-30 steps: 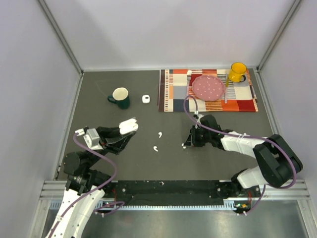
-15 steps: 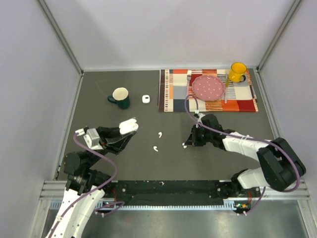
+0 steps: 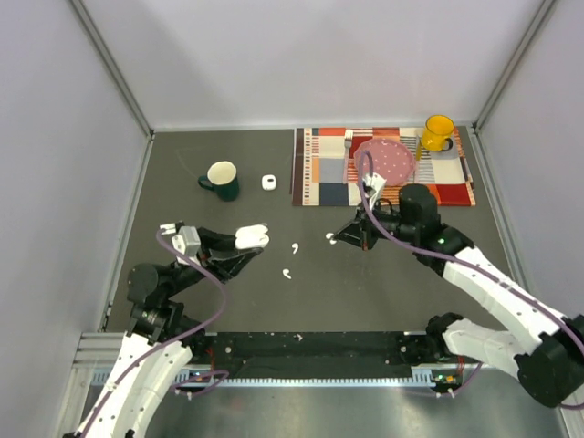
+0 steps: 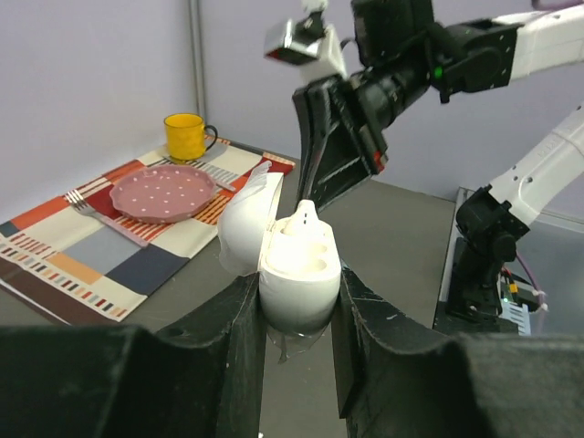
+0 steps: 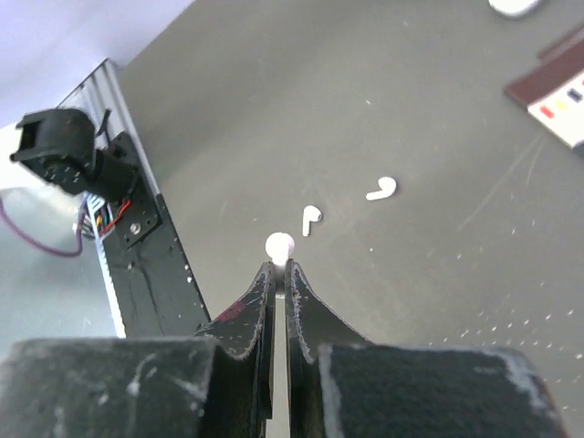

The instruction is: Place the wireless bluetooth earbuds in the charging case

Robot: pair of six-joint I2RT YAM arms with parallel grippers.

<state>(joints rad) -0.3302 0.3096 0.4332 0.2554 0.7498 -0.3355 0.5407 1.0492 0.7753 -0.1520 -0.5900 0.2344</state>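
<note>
Right gripper (image 5: 280, 266) pinches earbud (image 5: 279, 245) at tips, stem probably hidden between jaws. Left gripper (image 4: 297, 315) clamps open case (image 4: 297, 269); sockets face up, left of earbud.

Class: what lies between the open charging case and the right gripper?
Top view: a loose earbud on the table, between charging case and right gripper.

On my overhead feed I see a dark grey worktop (image 3: 228, 292) boxed in by pale walls. A dark green mug (image 3: 222, 180) with a white inside stands upright toward the far left. Over on the far right lies a striped and checked placemat (image 3: 319, 178). It carries a pink dotted plate (image 3: 394, 162), with a fork (image 4: 109, 225) just beside the plate. A yellow mug (image 3: 438, 133) stands upright on the mat's far right corner.
</note>
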